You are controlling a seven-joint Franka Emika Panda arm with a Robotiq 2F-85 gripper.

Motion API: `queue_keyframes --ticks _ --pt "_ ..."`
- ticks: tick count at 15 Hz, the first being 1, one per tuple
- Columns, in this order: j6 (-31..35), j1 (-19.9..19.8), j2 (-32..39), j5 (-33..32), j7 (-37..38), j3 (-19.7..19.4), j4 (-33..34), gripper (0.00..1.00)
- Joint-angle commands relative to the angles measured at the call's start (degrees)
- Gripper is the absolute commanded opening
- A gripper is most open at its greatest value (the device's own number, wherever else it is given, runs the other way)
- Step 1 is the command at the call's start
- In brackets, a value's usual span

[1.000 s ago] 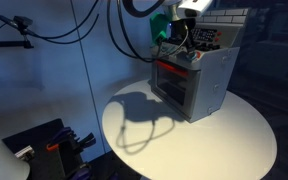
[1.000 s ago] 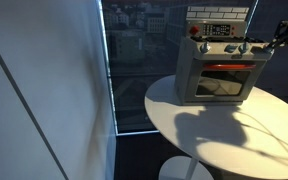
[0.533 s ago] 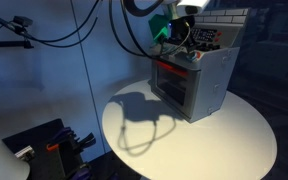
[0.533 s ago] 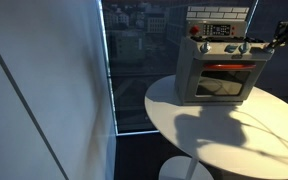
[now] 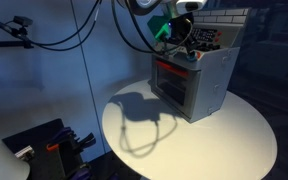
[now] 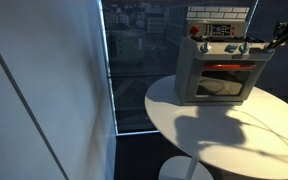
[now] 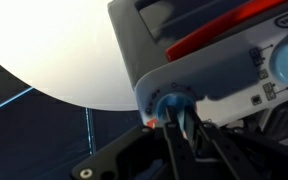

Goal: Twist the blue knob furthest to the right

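Observation:
A grey toy oven [image 5: 196, 85] [image 6: 218, 72] with a red-handled door stands on the round white table [image 5: 199, 135] [image 6: 224, 130]. A row of knobs runs along its top front. In the wrist view my gripper [image 7: 181, 113] has its two dark fingers closed narrowly around a blue knob [image 7: 163, 100] at the end of the oven's control panel [image 7: 224, 85]. A second blue knob [image 7: 287, 62] shows further along the panel. In both exterior views the gripper [image 5: 187, 45] [image 6: 268, 42] sits at the oven's top front corner, and the knob itself is too small to make out.
A large window [image 6: 134, 60] and a pale wall [image 6: 44, 90] stand beside the table. Cables [image 5: 74, 30] hang behind the arm. Dark equipment [image 5: 44, 145] sits low beside the table. The arm's shadow [image 5: 144, 115] falls on the table top.
The arm's upper part has shifted slightly at the top of the oven. The oven and the gripper's hold look the same.

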Motion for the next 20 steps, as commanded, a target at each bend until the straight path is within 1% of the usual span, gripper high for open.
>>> queue_keyframes --ticks 1,6,8,16,17,18,20 --pt "0.56 0.1 -0.85 -4.48 1.35 -1.35 -0.3 0.06" --pt "0.39 0.2 -1.07 -8.96 1.32 -1.54 -0.45 0.06" --pt "0.35 0.22 -1.18 -9.8 1.26 -1.54 -0.47 0.06" --pt "0.21 0.12 -1.41 -9.63 0.99 -1.49 -0.55 0.07" --pt "0.14 0.1 -1.47 -9.5 0.91 -1.47 -0.57 0.12" --pt "0.08 0.09 -1.56 -9.38 0.81 -1.45 -0.62 0.21" --pt "0.02 0.01 -1.8 -9.36 0.74 -1.63 -0.68 0.46"
